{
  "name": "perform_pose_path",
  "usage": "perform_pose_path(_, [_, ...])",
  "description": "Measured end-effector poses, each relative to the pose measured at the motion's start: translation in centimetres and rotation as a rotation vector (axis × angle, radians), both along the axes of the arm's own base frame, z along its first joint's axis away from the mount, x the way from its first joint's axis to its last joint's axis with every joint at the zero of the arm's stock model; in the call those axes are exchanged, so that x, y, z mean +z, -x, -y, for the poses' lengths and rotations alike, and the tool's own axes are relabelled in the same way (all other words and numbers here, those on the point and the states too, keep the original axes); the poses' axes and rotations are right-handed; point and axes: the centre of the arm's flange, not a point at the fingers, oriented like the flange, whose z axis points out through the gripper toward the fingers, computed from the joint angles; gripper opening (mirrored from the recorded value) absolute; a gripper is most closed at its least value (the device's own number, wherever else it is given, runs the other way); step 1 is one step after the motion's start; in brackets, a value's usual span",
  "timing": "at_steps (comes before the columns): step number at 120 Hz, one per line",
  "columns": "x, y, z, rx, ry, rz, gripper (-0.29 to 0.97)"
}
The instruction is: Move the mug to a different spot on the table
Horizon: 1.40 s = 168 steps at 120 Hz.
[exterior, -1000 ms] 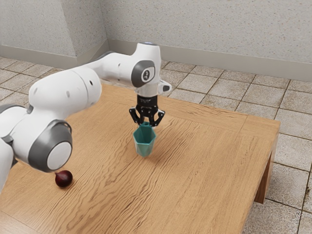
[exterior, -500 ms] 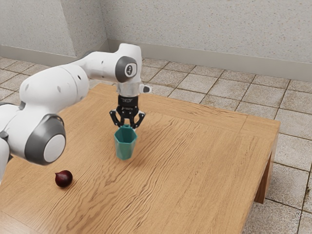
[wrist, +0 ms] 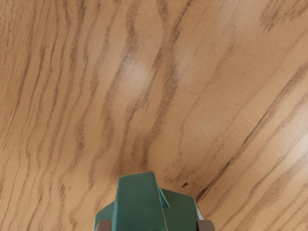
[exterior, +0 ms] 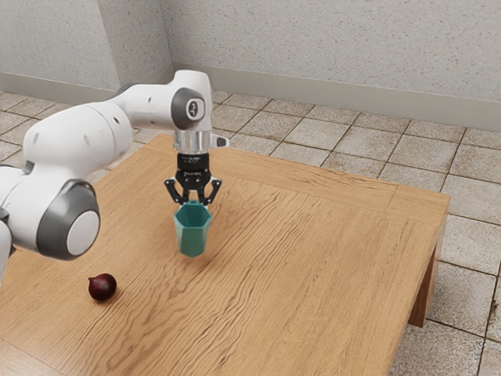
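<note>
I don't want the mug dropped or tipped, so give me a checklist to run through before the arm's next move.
1. Grip: gripper shut on the rim of the mug from two sides: ok.
2. Mug upright, opening facing up: ok.
3. Mug base lifted off the table: cannot tell.
4. Bare wood beside the mug for setting it down: ok.
5. Red onion well apart from the mug, toward the exterior view's lower left: ok.
6. Mug well inside the table's edges: ok.

No lettering can be read — neither on the mug (exterior: 192, 229) nor on the arm (exterior: 78, 149).
</note>
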Motion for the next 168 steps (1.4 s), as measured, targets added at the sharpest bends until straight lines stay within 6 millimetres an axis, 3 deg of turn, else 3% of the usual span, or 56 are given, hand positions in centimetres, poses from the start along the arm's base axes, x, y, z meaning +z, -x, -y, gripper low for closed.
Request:
perform_pose_path(42, [0.4,-0.2,-2.0,0.085,0.121,0.029,0.11])
perform_pose_path(86, [-1.4,0.3,-3.6,0.134,0.166,-0.005,0.11])
perform_pose_path(128, [-2.9,0.1,-3.9,0.145,0.162,0.004,0.06])
perform_pose_path(168, [-4.1,-0.2,-3.7,0.151,0.150,0.037,0.30])
